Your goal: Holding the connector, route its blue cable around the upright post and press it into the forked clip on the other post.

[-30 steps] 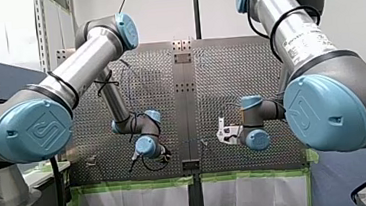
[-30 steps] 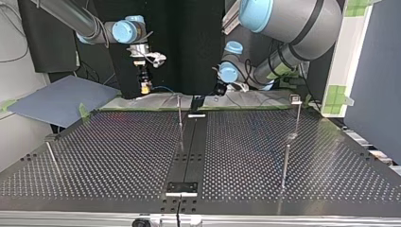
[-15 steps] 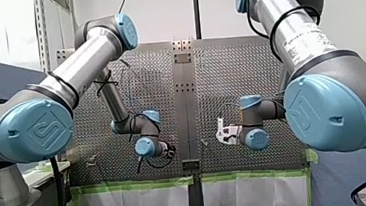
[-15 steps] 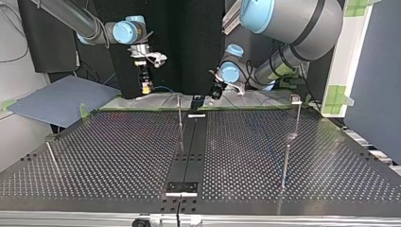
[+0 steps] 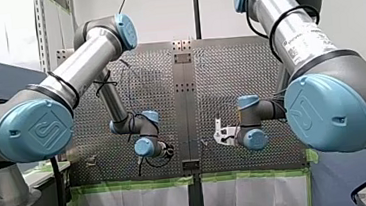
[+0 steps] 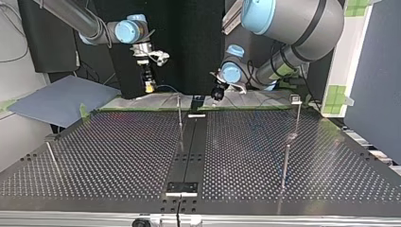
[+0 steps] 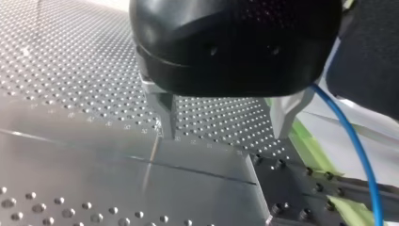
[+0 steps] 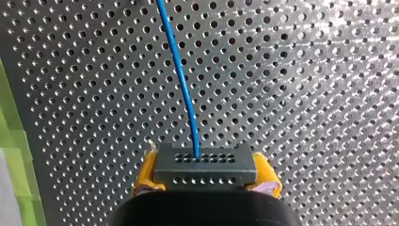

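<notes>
My right gripper (image 8: 205, 175) squeezed the connector (image 8: 205, 164), blue cable (image 8: 181, 80) over the table (image 8: 306, 94), my left gripper (image 7: 225, 123) spread apart near its edge

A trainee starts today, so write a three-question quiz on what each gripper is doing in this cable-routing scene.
1. Fill in: the blue cable leaves the connector in my right gripper and runs ahead over the ____ table.
2. True or false: my left gripper is shut on the connector.
3. My right gripper's pads are: A) yellow, B) red, C) green.
Key: 1 perforated; 2 false, it is open and empty; 3 A.
</notes>
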Motion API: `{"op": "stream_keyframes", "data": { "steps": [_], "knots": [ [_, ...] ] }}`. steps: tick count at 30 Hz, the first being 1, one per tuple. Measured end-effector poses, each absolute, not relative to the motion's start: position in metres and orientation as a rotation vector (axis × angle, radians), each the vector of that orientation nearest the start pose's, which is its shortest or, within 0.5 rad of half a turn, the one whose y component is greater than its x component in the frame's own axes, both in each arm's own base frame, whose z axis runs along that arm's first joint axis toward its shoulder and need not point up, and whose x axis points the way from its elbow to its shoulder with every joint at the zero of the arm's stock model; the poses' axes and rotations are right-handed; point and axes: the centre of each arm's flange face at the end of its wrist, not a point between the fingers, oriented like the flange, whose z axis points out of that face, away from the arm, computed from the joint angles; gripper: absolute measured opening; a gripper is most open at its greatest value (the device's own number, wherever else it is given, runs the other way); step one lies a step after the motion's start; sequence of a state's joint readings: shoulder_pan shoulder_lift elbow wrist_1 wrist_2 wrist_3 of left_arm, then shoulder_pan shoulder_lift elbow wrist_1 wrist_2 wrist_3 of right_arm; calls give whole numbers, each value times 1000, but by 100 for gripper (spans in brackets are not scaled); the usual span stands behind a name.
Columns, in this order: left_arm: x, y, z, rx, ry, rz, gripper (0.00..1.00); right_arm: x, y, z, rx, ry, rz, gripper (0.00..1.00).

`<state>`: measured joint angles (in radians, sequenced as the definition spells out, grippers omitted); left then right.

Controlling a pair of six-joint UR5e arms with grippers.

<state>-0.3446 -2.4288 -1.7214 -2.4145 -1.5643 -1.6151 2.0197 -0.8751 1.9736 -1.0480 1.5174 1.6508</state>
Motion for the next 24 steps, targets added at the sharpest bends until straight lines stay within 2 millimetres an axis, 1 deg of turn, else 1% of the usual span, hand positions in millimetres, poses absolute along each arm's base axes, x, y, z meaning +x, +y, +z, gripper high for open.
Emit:
{"op": "stream_keyframes", "data": {
  "steps": [11,24],
  "knots": [
    [516,-326,-17,188,1854,-348,100,370,-426,35,1635,-1005,1623,0],
    [516,-333,-15,95,1837,-449,100,375,-430,38,1669,-1004,1625,0]
  ]
}}
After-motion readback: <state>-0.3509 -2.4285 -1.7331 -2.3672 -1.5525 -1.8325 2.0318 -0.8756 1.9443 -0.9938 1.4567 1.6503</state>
